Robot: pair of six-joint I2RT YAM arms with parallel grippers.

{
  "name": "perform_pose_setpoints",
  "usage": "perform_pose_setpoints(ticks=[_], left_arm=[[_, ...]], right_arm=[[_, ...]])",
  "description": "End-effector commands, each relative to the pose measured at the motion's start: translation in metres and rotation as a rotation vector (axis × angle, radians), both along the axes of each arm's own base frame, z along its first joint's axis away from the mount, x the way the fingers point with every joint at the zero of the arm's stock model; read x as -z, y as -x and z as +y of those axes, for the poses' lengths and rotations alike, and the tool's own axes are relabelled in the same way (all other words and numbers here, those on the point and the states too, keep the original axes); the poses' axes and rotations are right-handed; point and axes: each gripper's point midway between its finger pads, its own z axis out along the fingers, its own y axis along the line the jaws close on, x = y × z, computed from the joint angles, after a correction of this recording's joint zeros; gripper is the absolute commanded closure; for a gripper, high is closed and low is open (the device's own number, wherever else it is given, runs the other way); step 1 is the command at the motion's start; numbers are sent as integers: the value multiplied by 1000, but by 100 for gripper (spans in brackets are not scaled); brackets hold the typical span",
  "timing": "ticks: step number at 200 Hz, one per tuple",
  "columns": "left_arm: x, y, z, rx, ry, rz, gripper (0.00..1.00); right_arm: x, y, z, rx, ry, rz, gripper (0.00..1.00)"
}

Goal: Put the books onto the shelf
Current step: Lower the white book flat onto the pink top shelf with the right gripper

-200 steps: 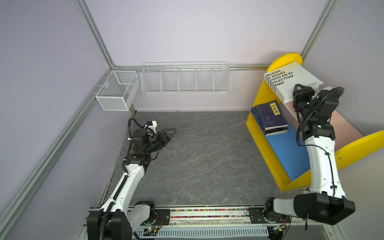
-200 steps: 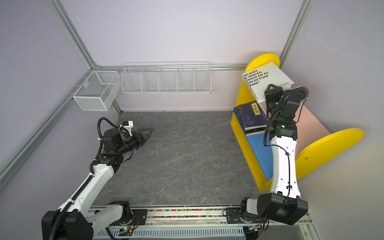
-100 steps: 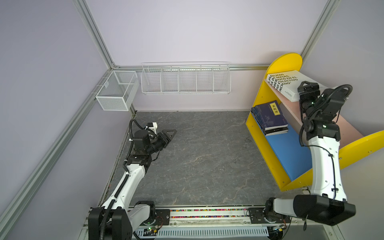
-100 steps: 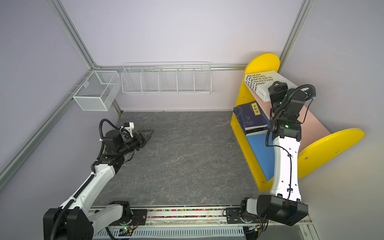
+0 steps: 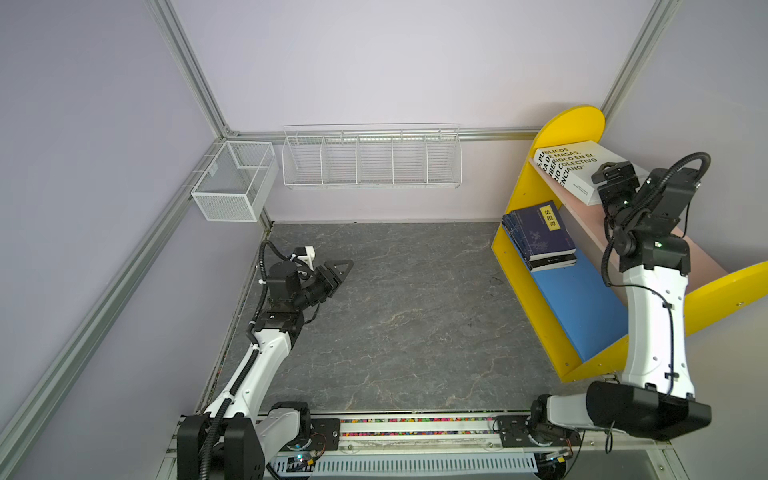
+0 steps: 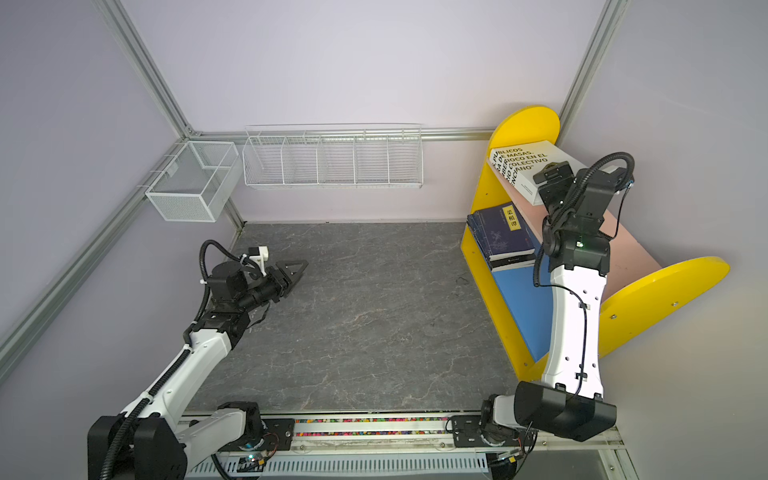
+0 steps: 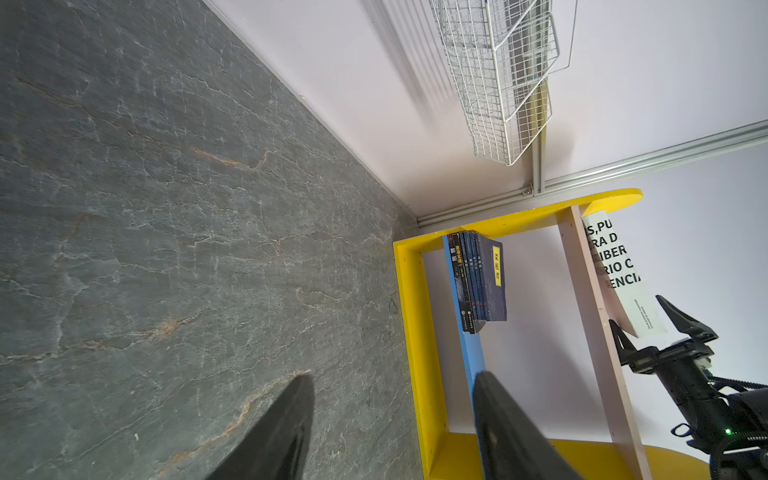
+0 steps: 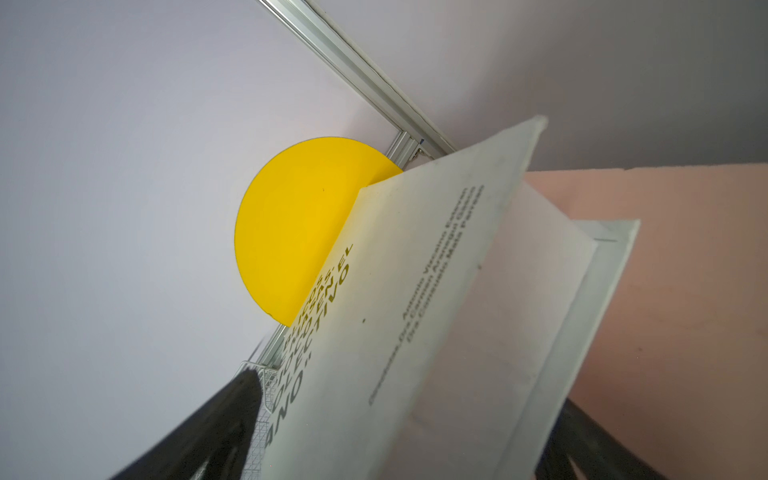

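Over on the far left, the white mesh box basket [image 5: 232, 187] hangs on the wall, with the long white wire divided rack [image 5: 370, 158] beside it. Below them the left gripper [image 5: 343, 266] hovers over the grey stone-patterned tabletop [image 5: 395, 324], and the left wrist view shows its black fingers [image 7: 286, 419] moderately spread with nothing between them. Across to the right stands the low two-tier shelf with yellow rounded side panels [image 5: 573, 120]. On its blue lower board [image 5: 582, 307] sits a stack of navy-blue paperbacks [image 5: 540, 232], yellow title label on top, pushed up against the far yellow panel. Up on the pale pink upper board [image 6: 636, 253] rests the big thick white book with black lettering [image 5: 569, 166], its far end against that same panel. And right at its near edge, the right gripper [image 7: 636, 311]: jaws spread wide, one finger either side of the book's corner, not pinching it.
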Motion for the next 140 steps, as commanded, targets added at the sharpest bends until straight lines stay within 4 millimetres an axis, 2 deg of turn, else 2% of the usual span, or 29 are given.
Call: perform_pose_setpoints(ticks=[1, 15, 50, 90, 140], left_arm=[[-6, 0, 1, -8, 14, -22, 38], [-5, -1, 1, -7, 17, -22, 38], [-3, 1, 0, -9, 20, -17, 38], [1, 1, 0, -11, 18, -12, 38], [2, 2, -1, -8, 18, -13, 38]], right_arm=[[37, 11, -3, 11, 48, 192, 3], [40, 11, -1, -5, 58, 218, 9], [40, 17, -1, 1, 76, 225, 9], [29, 30, -7, 39, 106, 231, 12], [10, 40, -4, 37, 104, 174, 12]])
